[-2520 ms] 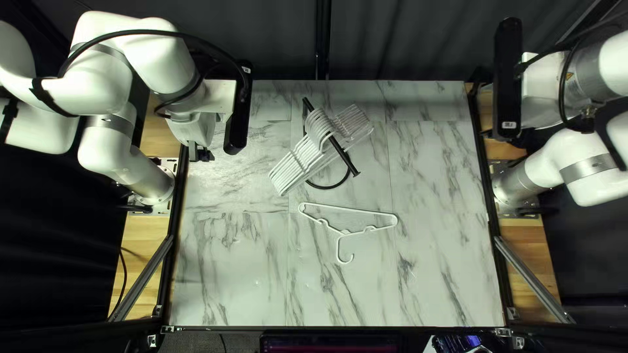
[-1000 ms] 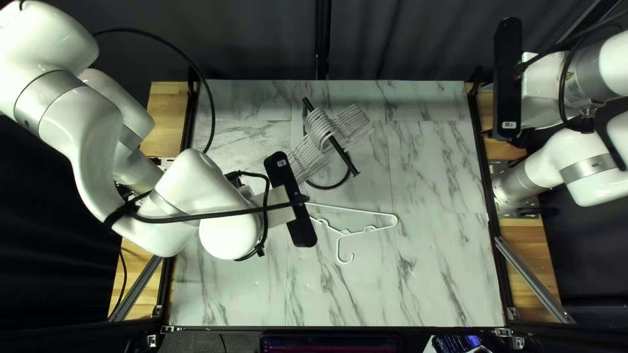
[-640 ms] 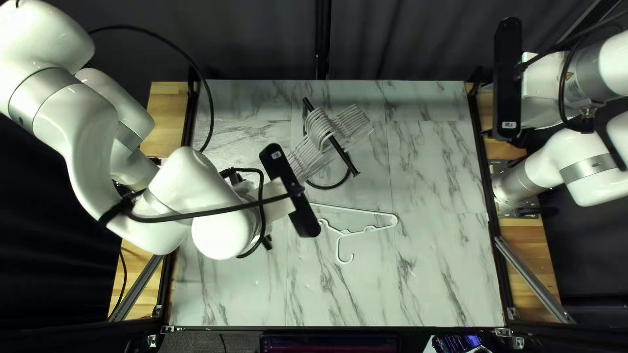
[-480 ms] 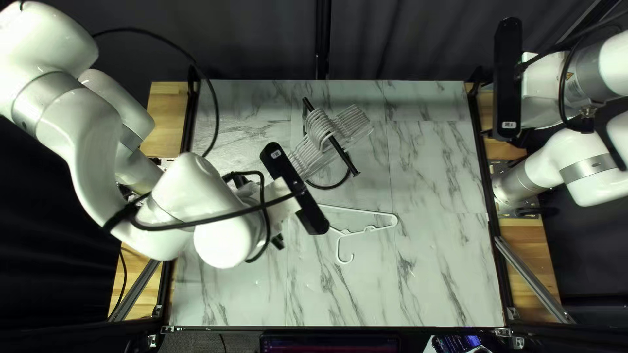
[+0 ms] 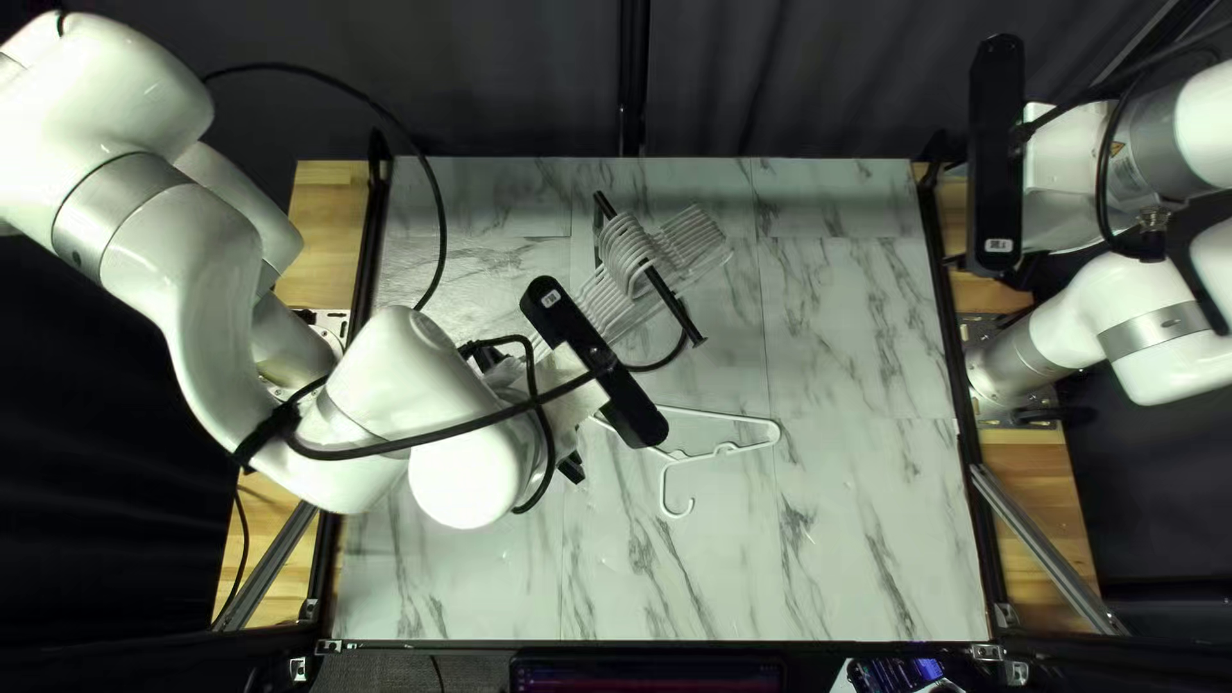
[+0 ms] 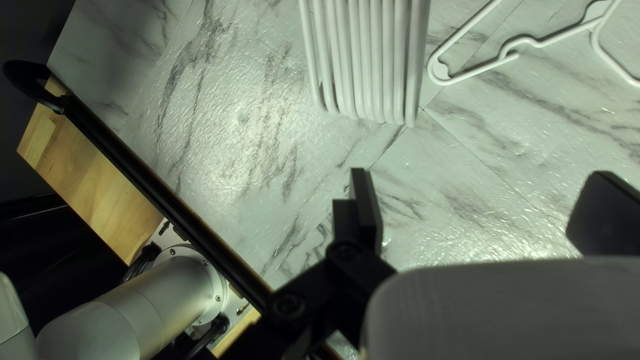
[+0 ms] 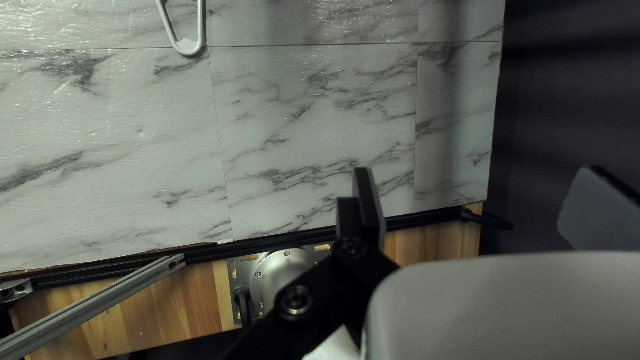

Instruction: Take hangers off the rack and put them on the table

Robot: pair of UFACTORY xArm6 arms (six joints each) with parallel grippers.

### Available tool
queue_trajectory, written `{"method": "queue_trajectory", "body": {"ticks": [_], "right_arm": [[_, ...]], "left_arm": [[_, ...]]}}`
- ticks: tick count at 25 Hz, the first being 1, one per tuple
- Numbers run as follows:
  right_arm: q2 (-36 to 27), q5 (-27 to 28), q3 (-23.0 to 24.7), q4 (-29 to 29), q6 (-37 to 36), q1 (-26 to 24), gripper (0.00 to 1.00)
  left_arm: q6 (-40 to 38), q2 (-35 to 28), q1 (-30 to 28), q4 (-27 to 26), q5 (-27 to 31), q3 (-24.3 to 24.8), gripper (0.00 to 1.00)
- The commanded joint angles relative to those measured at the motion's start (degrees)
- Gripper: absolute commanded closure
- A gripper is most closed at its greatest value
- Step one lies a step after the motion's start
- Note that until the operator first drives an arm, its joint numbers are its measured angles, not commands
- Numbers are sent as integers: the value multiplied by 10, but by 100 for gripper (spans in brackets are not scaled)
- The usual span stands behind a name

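Hangers [image 5: 693, 235] bunched on my black rack [image 5: 676, 308], one loose hanger [image 5: 665, 493] flat on the table [image 5: 873, 565]; my left gripper [image 5: 573, 470] and right gripper [image 5: 1027, 272] are both spread wide.

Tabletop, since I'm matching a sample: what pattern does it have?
The tabletop has grey, marble-like veins on a pale ground, clearest in the right wrist view.

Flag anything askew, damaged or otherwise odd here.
Nothing stands out. The bunched hangers hang on the rack; the single hanger lies flat on the table, as the task intends, with no visible damage.
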Motion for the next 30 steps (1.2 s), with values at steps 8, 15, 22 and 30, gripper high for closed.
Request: {"method": "queue_trajectory", "body": {"ticks": [8,15,22,30], "right_arm": [[0,0,0,0,0,0,0],[0,0,0,0,0,0,0],[0,0,0,0,0,0,0],[0,0,0,0,0,0,0]], "left_arm": [[51,-51,25,16,-111,101,0],[-2,67,13,46,-75,7,0],[-19,71,5,54,-61,4,0],[-15,4,7,84,-134,78,0]]}}
